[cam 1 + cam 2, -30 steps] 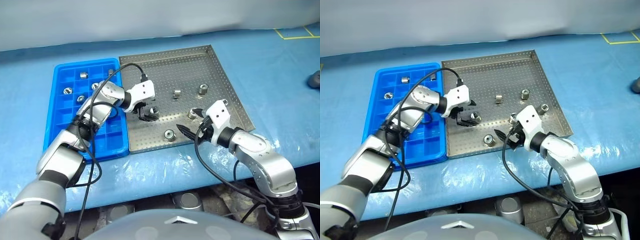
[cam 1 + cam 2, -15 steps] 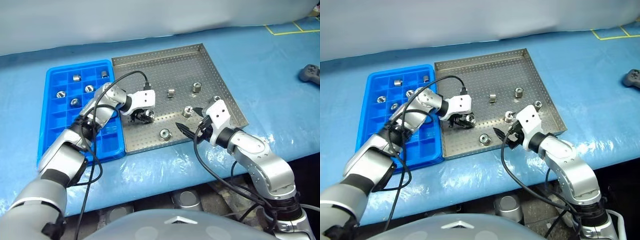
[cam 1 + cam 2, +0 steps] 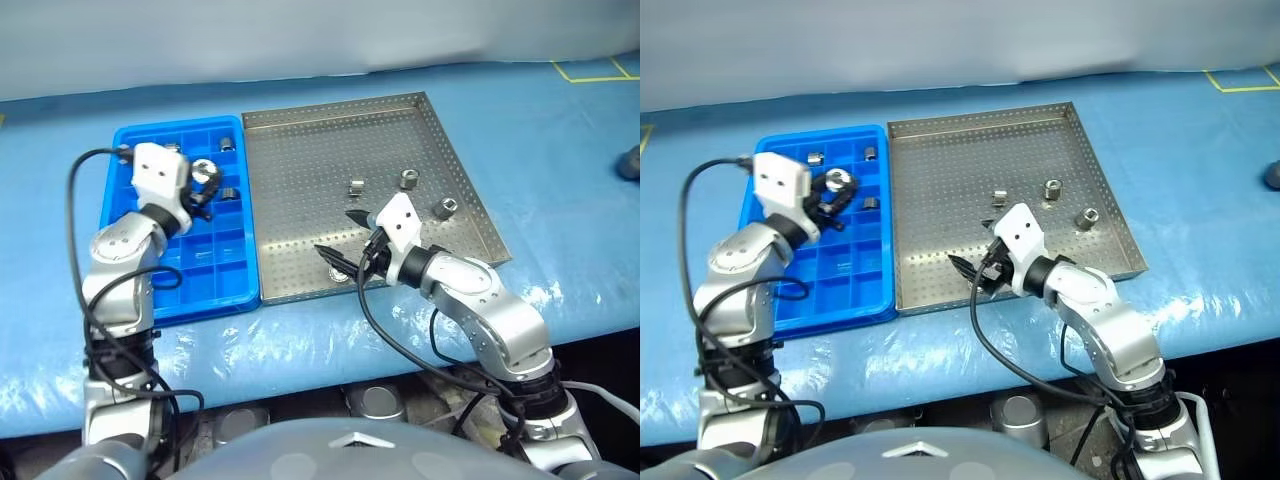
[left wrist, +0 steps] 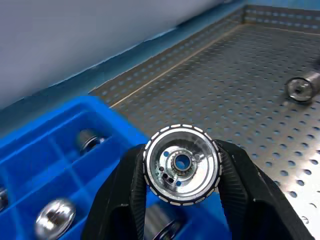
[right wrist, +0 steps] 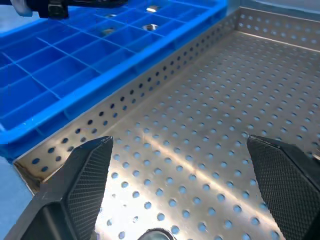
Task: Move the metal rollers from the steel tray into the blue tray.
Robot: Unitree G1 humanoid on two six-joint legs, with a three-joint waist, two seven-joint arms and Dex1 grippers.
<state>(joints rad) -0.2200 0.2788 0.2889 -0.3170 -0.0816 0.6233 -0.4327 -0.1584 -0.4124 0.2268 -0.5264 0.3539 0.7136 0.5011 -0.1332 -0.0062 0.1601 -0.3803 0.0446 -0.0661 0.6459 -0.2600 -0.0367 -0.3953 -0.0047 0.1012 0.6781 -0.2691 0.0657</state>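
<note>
The left gripper (image 3: 207, 180) clamps 1 metal roller (image 4: 182, 164) above the blue tray (image 3: 230, 285), whose far compartments hold several rollers. The right gripper (image 3: 340, 250) hangs spread wide over the steel tray (image 3: 300, 150), where 3 rollers (image 3: 408, 179) lie near its right side.

We are finding no text, label, brand or number to read anywhere in these views. We are seeing only plain surfaces without lettering.
</note>
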